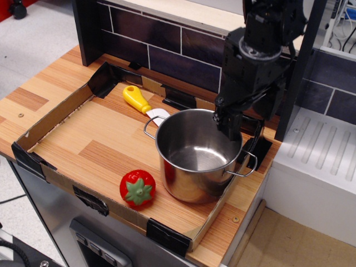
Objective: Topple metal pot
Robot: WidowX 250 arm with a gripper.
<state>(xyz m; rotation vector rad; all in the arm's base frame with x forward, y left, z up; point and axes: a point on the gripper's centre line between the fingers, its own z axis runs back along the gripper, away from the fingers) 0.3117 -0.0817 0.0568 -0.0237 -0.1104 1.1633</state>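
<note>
I see the metal pot (198,154) standing upright on the wooden board, close to the right edge of the cardboard tray (53,115) and nearer to its front right corner than to the back. Its opening faces up and the inside looks empty, with a bright reflection on the bottom. One wire handle points to the back left, the other to the front right, where it reaches almost to the low cardboard wall.

The gripper (228,123) of my arm hangs over the far right part of the pot rim. Its dark tip comes down to the level of the rim, and it seems to be just inside the far wall of the pot, but I cannot tell if it touches the metal. The fingers appear as one dark block from this angle, so I cannot tell whether they are spread or pressed together, and I do not see them grasping anything.

A red toy tomato (137,188) with a green star top lies near the front edge of the tray, just beside the pot on its left side. A yellow-handled tool (143,103) lies near the back edge of the tray; its pale blade end is close to the back left handle of the pot.
</note>
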